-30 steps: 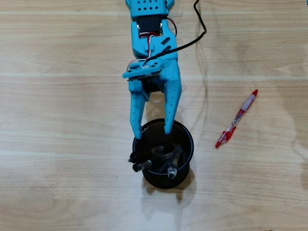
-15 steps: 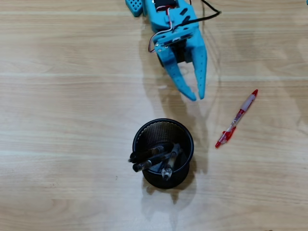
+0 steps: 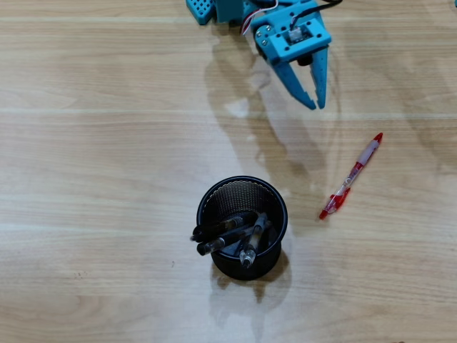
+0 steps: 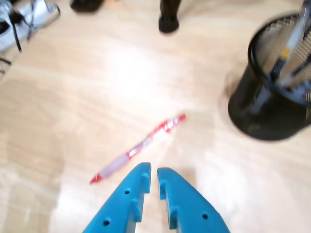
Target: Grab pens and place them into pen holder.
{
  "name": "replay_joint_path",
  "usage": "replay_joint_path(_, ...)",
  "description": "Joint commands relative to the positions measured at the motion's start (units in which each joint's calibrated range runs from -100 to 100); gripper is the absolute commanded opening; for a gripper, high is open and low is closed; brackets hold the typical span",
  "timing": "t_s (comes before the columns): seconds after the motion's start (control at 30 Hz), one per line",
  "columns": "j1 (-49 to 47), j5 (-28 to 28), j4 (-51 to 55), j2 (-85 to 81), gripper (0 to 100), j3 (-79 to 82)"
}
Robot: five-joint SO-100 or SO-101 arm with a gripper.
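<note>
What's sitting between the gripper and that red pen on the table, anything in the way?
Nothing visible. In the overhead view only bare wood lies between the gripper and the red pen. The pen holder, with three pens inside, stands off to the pen's left, clear of that path.

bright, even, warm indoor light in both views. overhead view sharp edge to edge, no visible lens bending; wood grain of the table crisp. soft glare patch on the wood near the top centre, pale sheen lower right. diffuse double shadows trailing down and left from the gripper; faint shadow below the pen holder and a thin one beside the red pen. wrist view softer overall: broad washed-out glare across the table, pen holder smeared with motion blur at the right edge, red pen slightly fuzzy, gripper tips fairly sharp.
</note>
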Motion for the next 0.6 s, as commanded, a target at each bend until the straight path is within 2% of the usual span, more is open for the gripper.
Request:
replay_joint_path(0.0, -2.16, -2.49, 9.13, -4.78, 2, -3.51)
replay_joint_path(0.3, -5.70, -5.59, 25.74, -5.20, 2, -9.91)
replay_joint_path(0.57, -7.42, -5.59, 27.29, 6.14, 2, -21.18)
